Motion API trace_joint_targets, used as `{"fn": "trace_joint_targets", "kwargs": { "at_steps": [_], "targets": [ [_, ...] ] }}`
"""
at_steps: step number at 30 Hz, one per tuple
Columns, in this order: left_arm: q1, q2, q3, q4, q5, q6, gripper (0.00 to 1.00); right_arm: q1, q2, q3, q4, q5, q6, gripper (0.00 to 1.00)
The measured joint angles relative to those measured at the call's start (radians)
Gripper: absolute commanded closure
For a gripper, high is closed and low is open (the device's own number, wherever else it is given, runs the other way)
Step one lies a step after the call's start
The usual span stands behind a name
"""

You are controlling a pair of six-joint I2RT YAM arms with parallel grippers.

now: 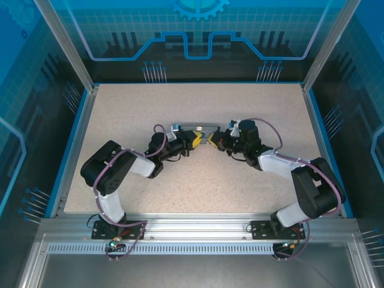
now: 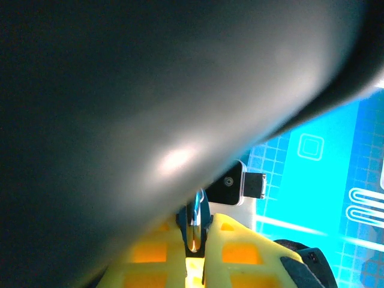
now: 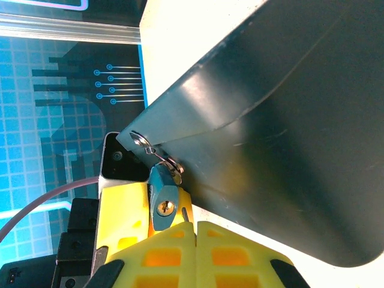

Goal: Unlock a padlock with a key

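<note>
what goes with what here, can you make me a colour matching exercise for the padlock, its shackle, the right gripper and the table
Things:
1 padlock
2 shackle
3 right gripper
4 table

Colours:
a yellow fingers
b speckled beige
c blue
d silver

Pairs: 1-c, 2-d, 3-a, 4-b

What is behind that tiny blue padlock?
The padlock hooks into a metal latch on the dark box, which sits behind it. The right pincer covers its lower corner, hiding what lies beneath.
</note>
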Motion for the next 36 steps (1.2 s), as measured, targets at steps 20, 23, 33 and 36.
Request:
{"fn": "trace_joint_targets", "kwargs": {
  "at_steps": [20,23,33,36],
  "targets": [
    [0.0,0.0,0.0,0.0,0.0,0.0,1.0,-0.013,-0.014,-0.003,-0.011,0.0,-0.003,1.0],
    [0.0,0.0,0.0,0.0,0.0,0.0,1.0,-0.013,-0.014,0.007,-0.01,0.0,-0.003,1.0],
    [0.0,0.0,0.0,0.0,0.0,0.0,1.0,-0.01,0.012,0.031,-0.005,0.0,-0.002,1.0],
    [0.001,0.0,0.0,0.0,0.0,0.0,1.0,-0.01,0.024,0.031,-0.003,0.0,0.001,1.0]
  ]
}}
